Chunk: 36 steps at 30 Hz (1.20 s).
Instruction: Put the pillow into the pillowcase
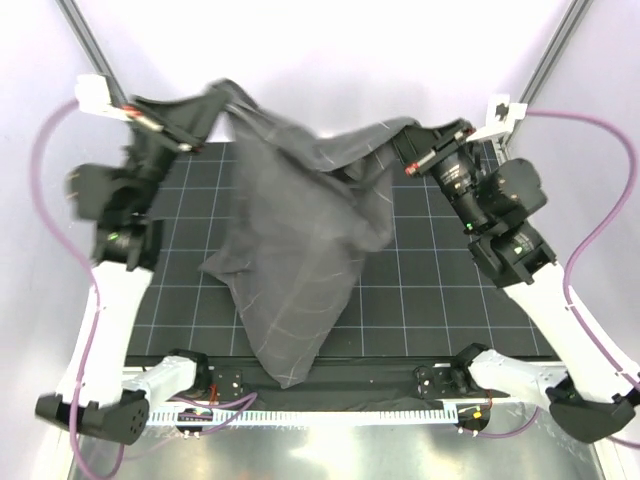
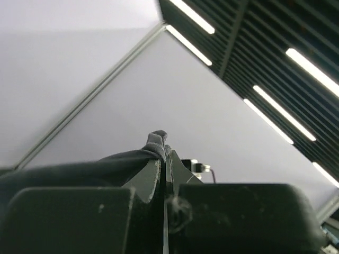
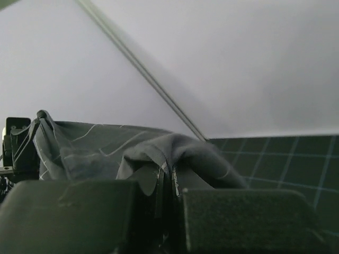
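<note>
The dark grey pillowcase (image 1: 295, 230) with thin light check lines hangs in the air between both arms, its lower tip draping down to the near edge of the mat. My left gripper (image 1: 170, 133) is shut on its far left corner; the left wrist view shows the pillowcase fabric (image 2: 158, 142) pinched between the closed fingers (image 2: 183, 172). My right gripper (image 1: 408, 150) is shut on the far right corner; the right wrist view shows the pillowcase (image 3: 100, 148) bunched over the closed jaws. The pillow is out of view.
A black gridded mat (image 1: 440, 270) covers the table under the cloth. White enclosure walls and metal struts (image 1: 85, 40) stand at the back. Purple cables (image 1: 610, 220) loop beside each arm. A white ruler strip (image 1: 330, 412) lies along the near edge.
</note>
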### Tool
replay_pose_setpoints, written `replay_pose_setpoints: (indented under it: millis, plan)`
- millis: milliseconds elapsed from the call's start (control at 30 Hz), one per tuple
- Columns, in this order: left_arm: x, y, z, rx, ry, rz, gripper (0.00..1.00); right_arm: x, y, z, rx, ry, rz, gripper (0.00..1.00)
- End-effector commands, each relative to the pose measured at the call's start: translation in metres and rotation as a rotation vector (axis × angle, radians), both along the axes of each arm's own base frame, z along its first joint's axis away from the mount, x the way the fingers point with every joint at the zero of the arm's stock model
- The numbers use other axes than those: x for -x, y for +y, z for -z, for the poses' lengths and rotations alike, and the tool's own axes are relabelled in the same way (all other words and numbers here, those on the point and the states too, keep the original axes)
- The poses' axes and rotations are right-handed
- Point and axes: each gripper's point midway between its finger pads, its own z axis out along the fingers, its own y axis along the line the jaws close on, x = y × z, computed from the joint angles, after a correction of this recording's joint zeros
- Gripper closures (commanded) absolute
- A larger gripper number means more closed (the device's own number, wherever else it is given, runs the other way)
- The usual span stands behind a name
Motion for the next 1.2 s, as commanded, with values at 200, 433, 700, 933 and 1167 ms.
replay_pose_setpoints:
  millis: [200, 433, 700, 933, 1167]
  plan:
    - [-0.041, -0.007, 0.037, -0.034, 0.014, -0.021, 1.00, -0.034, -0.007, 0.054, 0.028, 0.124, 0.027, 0.96]
    - [-0.083, 0.049, 0.029, -0.024, 0.110, -0.134, 1.00, -0.046, 0.038, 0.077, 0.080, 0.171, -0.163, 0.96]
    - [-0.089, 0.095, -0.026, 0.046, 0.051, -0.146, 1.00, -0.047, 0.103, 0.056, 0.088, 0.098, -0.392, 0.96]
    - [-0.074, 0.096, -0.109, 0.042, -0.079, -0.139, 1.00, -0.041, 0.148, 0.034, 0.123, 0.044, -0.435, 0.96]
    - [-0.068, 0.079, -0.130, 0.027, -0.110, -0.124, 1.00, -0.051, 0.141, 0.048, 0.121, 0.087, -0.363, 0.96]
